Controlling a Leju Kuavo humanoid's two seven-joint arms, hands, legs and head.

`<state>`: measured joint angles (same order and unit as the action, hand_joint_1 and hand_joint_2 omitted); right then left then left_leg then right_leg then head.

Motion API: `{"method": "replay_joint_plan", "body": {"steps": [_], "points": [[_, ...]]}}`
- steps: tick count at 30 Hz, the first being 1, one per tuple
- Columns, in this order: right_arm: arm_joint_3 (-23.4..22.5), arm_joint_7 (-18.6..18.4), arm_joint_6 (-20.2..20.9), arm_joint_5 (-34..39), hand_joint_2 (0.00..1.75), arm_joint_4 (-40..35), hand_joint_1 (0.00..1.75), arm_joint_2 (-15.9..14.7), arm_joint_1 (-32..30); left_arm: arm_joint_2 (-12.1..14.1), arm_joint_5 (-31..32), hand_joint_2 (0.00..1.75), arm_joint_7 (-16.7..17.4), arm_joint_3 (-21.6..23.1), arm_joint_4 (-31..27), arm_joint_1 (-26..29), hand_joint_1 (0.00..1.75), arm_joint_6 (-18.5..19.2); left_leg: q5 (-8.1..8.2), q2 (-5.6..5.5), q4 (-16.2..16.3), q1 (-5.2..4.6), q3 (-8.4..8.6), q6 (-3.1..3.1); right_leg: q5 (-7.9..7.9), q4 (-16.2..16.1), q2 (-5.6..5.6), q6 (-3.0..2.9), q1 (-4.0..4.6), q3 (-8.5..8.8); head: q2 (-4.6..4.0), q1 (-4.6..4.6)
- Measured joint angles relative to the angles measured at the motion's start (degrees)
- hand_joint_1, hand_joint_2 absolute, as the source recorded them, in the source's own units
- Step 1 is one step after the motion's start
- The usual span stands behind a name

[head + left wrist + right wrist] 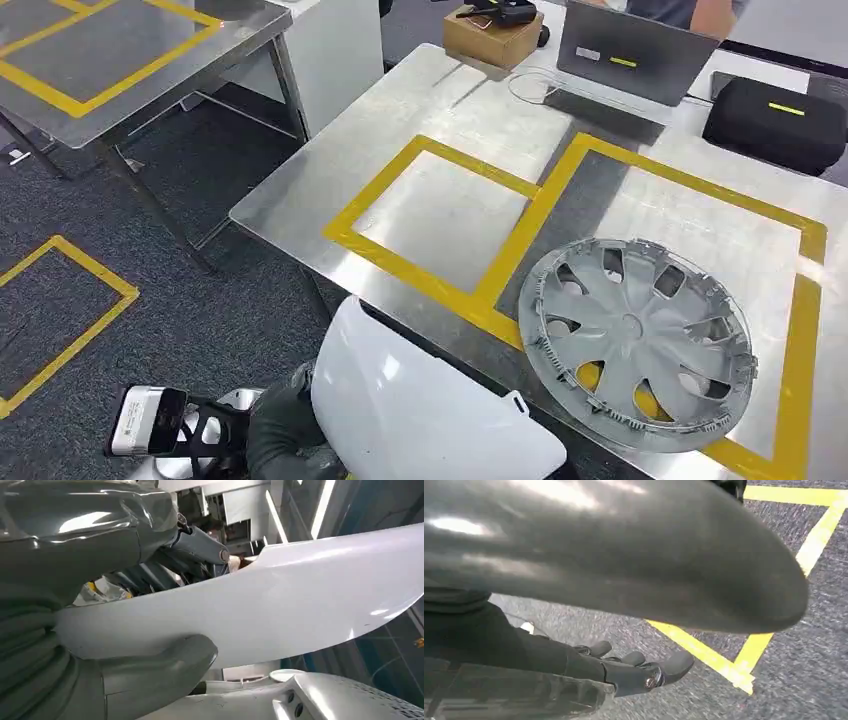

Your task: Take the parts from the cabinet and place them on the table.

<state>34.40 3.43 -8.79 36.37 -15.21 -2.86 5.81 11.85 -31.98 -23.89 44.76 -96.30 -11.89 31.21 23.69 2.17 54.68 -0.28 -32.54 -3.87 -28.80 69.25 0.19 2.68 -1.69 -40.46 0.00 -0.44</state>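
My left hand (pixel 283 432) grips a white curved panel (pixel 420 400) at the near edge of the steel table (pixel 450 100). In the left wrist view the thumb (pixel 160 665) presses under the white panel (pixel 300 605) and the dark fingers (pixel 195 550) lie over its other face. A silver hubcap (pixel 637 340) lies flat on the table inside the right yellow-taped frame, just right of the panel. My right hand (pixel 634 667) hangs over the grey carpet with its fingers stretched out and nothing in them.
At the table's far end stand a cardboard box (pixel 492 35), a laptop (pixel 635 50) and a black case (pixel 780 120), with a person (pixel 690 12) behind them. A second steel table (pixel 120 50) stands at the upper left. Yellow tape (pixel 60 310) marks the floor.
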Motion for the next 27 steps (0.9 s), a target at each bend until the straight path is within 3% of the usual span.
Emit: {"method": "replay_joint_plan", "body": {"steps": [1,2,3,4,7,8,9,10,11,12,13,14,15,17,18,19,20,22,23,24,25,27], "points": [[-0.09,0.02,0.00,0.00,0.00,0.00,0.00,-0.09,0.01,-0.07,0.00,1.75,0.02,0.07,0.00,-0.01,1.75,0.02,0.28,0.49,0.41,0.19,0.00,0.41,1.95,-5.74,-0.80,0.91,-0.26,3.12,0.00,0.00],[-0.24,0.05,0.00,0.00,0.00,0.00,0.00,-0.11,0.08,-0.09,-0.02,1.75,0.05,0.09,0.00,-0.03,1.75,0.04,0.76,0.95,1.17,0.29,-0.03,0.99,3.62,-11.65,-2.61,1.58,-0.43,6.56,0.00,0.02],[-0.37,0.07,0.00,0.00,0.00,0.00,0.00,0.24,0.23,-0.13,-0.02,1.75,0.11,0.07,0.02,-0.03,1.75,0.04,1.25,1.30,1.63,-0.08,-0.19,1.57,3.22,-11.52,-3.68,0.84,0.06,6.63,0.00,0.02],[-0.53,0.18,0.00,0.00,0.00,0.00,0.00,0.15,0.31,-0.13,-0.07,1.75,0.29,0.09,0.00,-0.13,1.75,0.02,1.69,1.79,2.38,-0.16,-0.26,1.93,3.54,-12.00,-2.93,0.06,0.05,6.73,0.00,-0.18],[-0.90,0.22,0.04,0.09,0.00,0.02,0.00,0.18,0.21,-0.20,-0.48,1.75,0.83,0.04,0.00,-0.20,1.75,-0.09,1.98,3.05,2.44,0.15,0.02,2.38,3.49,-11.74,-1.45,-0.96,0.14,6.54,0.00,-0.11],[-0.98,0.26,0.11,0.11,0.00,0.04,0.00,0.22,0.11,-0.22,-0.55,1.75,1.01,0.00,0.00,-0.33,1.75,-0.22,2.73,1.63,3.05,0.59,-0.46,3.05,3.63,-11.85,-0.80,-1.32,-0.31,6.69,0.00,-0.13],[-1.07,0.33,0.13,0.13,0.00,0.04,0.00,0.24,0.10,-0.24,-0.55,1.75,1.16,-0.02,0.00,-0.37,1.75,-0.28,4.25,-0.18,4.92,0.83,-1.04,3.34,3.64,-11.83,-0.39,-1.48,-0.34,6.75,0.00,-0.20],[-1.18,0.39,0.15,0.11,0.00,0.04,0.00,0.31,0.13,-0.22,-0.55,1.75,1.25,-0.06,0.00,-0.36,1.75,-0.41,6.63,-1.31,9.01,0.90,-2.79,3.62,3.67,-11.83,0.11,-1.73,-0.32,6.73,0.00,-0.22],[-1.31,0.44,0.20,0.11,0.00,0.04,0.00,0.31,0.12,-0.20,-0.52,1.75,1.45,-0.07,0.09,-0.34,1.75,-0.61,9.06,-1.65,14.27,0.90,-5.19,3.83,3.75,-11.81,0.71,-1.93,-0.25,6.67,0.00,-0.24],[-1.42,0.50,0.20,0.11,0.00,0.07,0.00,0.33,0.04,-0.20,-0.52,1.75,1.62,-0.02,0.24,-0.33,1.75,-0.74,10.67,-1.68,18.74,0.90,-7.38,3.91,3.73,-11.81,1.24,-1.95,-0.13,6.66,0.00,-0.24],[-1.51,0.57,0.20,0.11,0.00,0.09,0.00,0.33,-0.04,-0.22,-0.50,1.75,1.73,-0.02,0.42,-0.33,1.75,-0.81,11.14,-1.68,21.53,0.90,-8.85,3.83,3.73,-11.80,1.88,-1.95,-0.05,6.67,0.00,-0.22],[-1.60,0.59,0.20,0.09,0.00,0.11,0.00,0.33,-0.12,-0.22,-0.44,1.75,1.82,-0.02,0.55,-0.33,1.75,-0.96,10.18,-1.70,21.18,0.90,-8.82,3.59,3.73,-11.80,2.49,-1.95,0.03,6.75,0.00,-0.22],[-1.75,0.64,0.20,0.07,0.00,0.15,0.00,0.33,-0.12,-0.22,-0.44,1.75,1.93,-0.02,0.68,-0.35,1.75,-1.07,7.95,-1.91,18.08,0.90,-7.46,3.24,3.73,-11.80,3.18,-1.95,0.08,6.83,0.00,-0.24],[-1.88,0.88,0.20,-0.17,0.00,0.15,0.00,0.42,-0.12,-0.28,-0.22,1.75,2.21,-0.07,0.74,-0.52,1.75,-1.42,2.36,-2.67,7.13,0.74,-2.17,2.00,3.74,-11.84,3.85,-1.94,0.31,7.20,0.00,-0.28],[-1.88,0.99,0.22,-0.31,0.00,0.17,0.00,0.75,-0.22,-0.28,0.09,1.75,2.45,-0.09,0.77,-0.83,1.75,-1.90,2.11,-3.65,3.88,0.57,-0.56,1.24,3.74,-11.88,4.10,-1.92,0.05,7.13,0.00,-0.17],[-1.95,1.09,0.24,-0.42,0.00,0.20,0.00,0.68,-0.21,-0.46,0.22,1.75,2.80,-0.09,0.83,-0.99,1.75,-2.43,2.34,-3.63,3.23,0.41,-0.43,1.06,3.86,-11.83,4.34,-1.71,0.77,6.85,0.00,-0.13],[-1.97,1.22,0.35,-0.55,0.00,0.22,0.00,0.83,-0.44,-0.52,0.74,1.75,3.23,-0.15,0.87,-1.16,1.75,-3.38,2.47,-3.63,3.24,0.16,-0.54,0.98,3.94,-11.85,4.41,-1.53,0.25,6.56,0.00,-0.31],[-2.10,1.62,0.46,-0.74,0.00,0.24,0.00,0.94,-1.01,-0.70,1.79,1.75,4.24,-0.35,0.94,-1.22,1.75,-5.02,2.26,-3.58,2.82,-0.04,-0.53,0.65,4.15,-12.33,4.49,-0.80,0.18,6.69,0.00,-0.29],[-2.19,1.90,0.63,-0.85,0.00,0.24,0.00,1.00,-1.24,-0.90,2.68,1.75,4.67,-0.48,0.98,-1.28,1.75,-6.14,1.42,-3.27,1.33,0.50,0.46,0.29,3.99,-12.17,3.90,-0.70,0.47,6.64,0.00,-0.24],[-2.27,2.19,0.96,-0.90,0.00,0.24,0.00,0.94,-1.46,-1.07,3.81,1.75,5.23,-0.48,1.14,-1.35,1.75,-7.31,1.05,-3.06,0.76,0.46,0.83,0.24,3.22,-10.97,2.13,-0.83,0.46,5.89,0.00,-0.15],[-2.30,2.30,1.27,-1.07,0.00,0.24,0.00,0.90,-1.53,-1.18,5.50,1.75,5.77,-0.57,1.38,-1.38,1.75,-9.06,0.93,-2.95,0.65,0.42,0.76,0.03,1.51,-7.89,1.15,-1.23,0.50,4.47,0.00,-0.11],[-2.32,2.88,1.75,-1.22,0.00,0.24,0.00,0.79,-1.99,-1.31,11.09,1.75,7.02,-0.72,2.27,-1.15,1.75,-13.54,0.94,-2.33,0.69,0.25,0.54,0.02,-2.51,2.07,0.65,-1.62,0.43,-0.30,0.00,-0.13]]}}
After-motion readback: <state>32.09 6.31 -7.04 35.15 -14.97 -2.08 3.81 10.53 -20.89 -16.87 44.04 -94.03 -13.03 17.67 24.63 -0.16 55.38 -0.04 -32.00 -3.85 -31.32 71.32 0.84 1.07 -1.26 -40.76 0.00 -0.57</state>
